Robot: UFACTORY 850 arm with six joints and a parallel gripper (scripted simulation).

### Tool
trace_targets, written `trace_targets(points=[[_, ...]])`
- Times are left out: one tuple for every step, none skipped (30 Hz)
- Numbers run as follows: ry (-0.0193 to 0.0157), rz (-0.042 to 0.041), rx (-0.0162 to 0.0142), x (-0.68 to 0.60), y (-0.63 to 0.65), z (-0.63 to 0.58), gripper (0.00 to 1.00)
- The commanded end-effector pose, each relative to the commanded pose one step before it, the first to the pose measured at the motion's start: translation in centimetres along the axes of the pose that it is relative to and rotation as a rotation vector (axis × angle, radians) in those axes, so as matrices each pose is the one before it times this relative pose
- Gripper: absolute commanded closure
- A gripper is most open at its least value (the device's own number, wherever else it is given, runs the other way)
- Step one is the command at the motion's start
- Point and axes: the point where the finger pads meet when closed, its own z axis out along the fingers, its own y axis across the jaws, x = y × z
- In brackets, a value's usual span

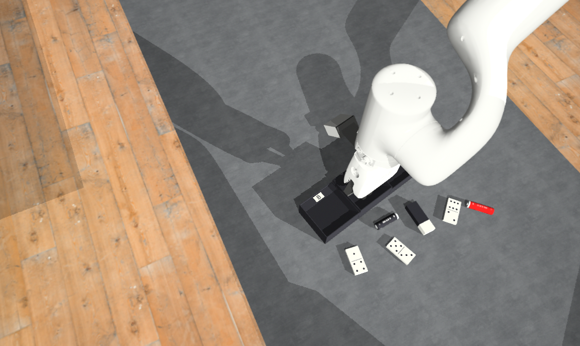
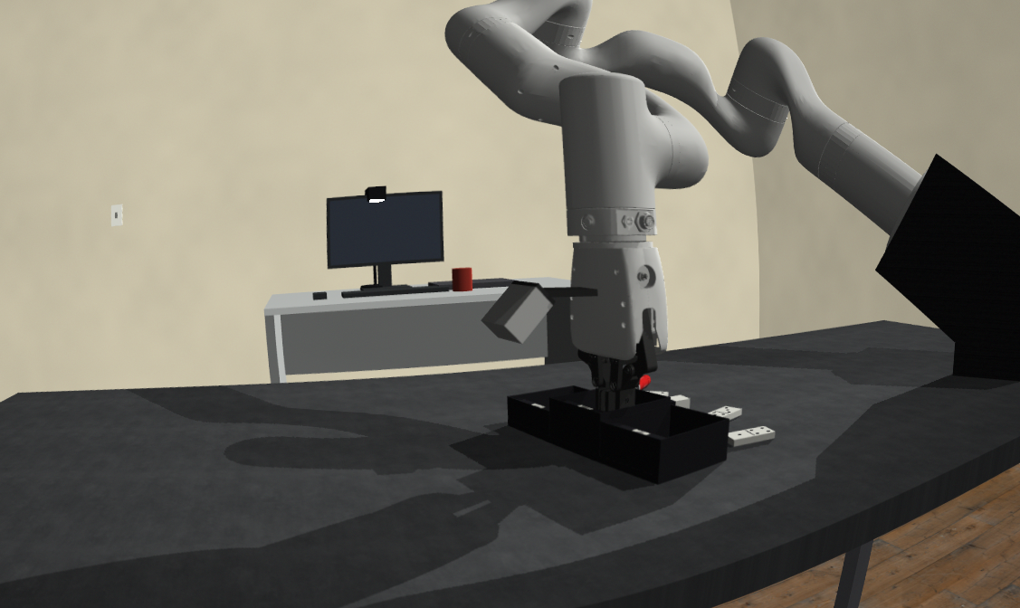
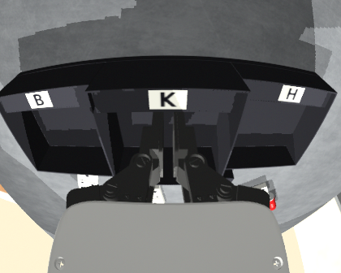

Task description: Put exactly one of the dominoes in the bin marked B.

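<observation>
Three white dominoes lie flat on the grey table: one (image 1: 356,260) in front of the bins, one (image 1: 400,250) to its right, and one (image 1: 451,210) further right. Two of them (image 2: 751,434) (image 2: 725,412) also show in the exterior view. A row of three black bins stands on the table. The bin marked B (image 1: 313,223) (image 2: 649,452) (image 3: 37,99) is the end bin and looks empty. My gripper (image 2: 608,396) (image 3: 168,124) is shut on nothing and reaches down into the middle bin marked K (image 3: 167,99), beside bin B.
The bin marked H (image 3: 291,94) is at the other end of the row. A black battery (image 1: 385,220), a black and white block (image 1: 419,218) and a red cylinder (image 1: 480,208) lie near the dominoes. The arm's base (image 2: 959,279) stands on the table's far right.
</observation>
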Motion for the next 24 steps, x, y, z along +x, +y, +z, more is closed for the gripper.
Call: trace_targets(points=[[0.0012, 0.00032, 0.00026, 0.061, -0.006, -0.063, 0.93], [0.0, 0.0, 0.0, 0.0, 0.0, 0.0, 0.93], [0.0, 0.0, 0.0, 0.0, 0.0, 0.0, 0.93], [0.0, 0.0, 0.0, 0.0, 0.0, 0.0, 0.93], [0.0, 0.0, 0.0, 0.0, 0.0, 0.0, 0.93], [0.0, 0.0, 0.0, 0.0, 0.0, 0.0, 0.93], [0.0, 0.0, 0.0, 0.0, 0.0, 0.0, 0.93], [0.0, 0.0, 0.0, 0.0, 0.0, 0.0, 0.93], [0.0, 0.0, 0.0, 0.0, 0.0, 0.0, 0.93], [0.0, 0.0, 0.0, 0.0, 0.0, 0.0, 0.93], [0.0, 0.0, 0.0, 0.0, 0.0, 0.0, 0.93], [-0.00005, -0.00002, -0.00001, -0.003, -0.001, -0.125, 0.93], [0.00001, 0.0, 0.0, 0.0, -0.001, -0.131, 0.93], [0.0, 0.0, 0.00001, 0.0, 0.0, -0.132, 0.93], [0.0, 0.0, 0.0, 0.0, 0.0, -0.132, 0.93], [0.0, 0.0, 0.0, 0.0, 0.0, -0.133, 0.93], [0.0, 0.0, 0.0, 0.0, 0.0, -0.133, 0.93], [0.0, 0.0, 0.0, 0.0, 0.0, -0.133, 0.93], [0.0, 0.0, 0.0, 0.0, 0.0, -0.133, 0.93], [0.0, 0.0, 0.0, 0.0, 0.0, -0.133, 0.93], [0.0, 0.0, 0.0, 0.0, 0.0, -0.133, 0.93], [0.0, 0.0, 0.0, 0.0, 0.0, -0.133, 0.93], [0.0, 0.0, 0.0, 0.0, 0.0, -0.133, 0.93], [0.0, 0.0, 0.0, 0.0, 0.0, -0.133, 0.93]])
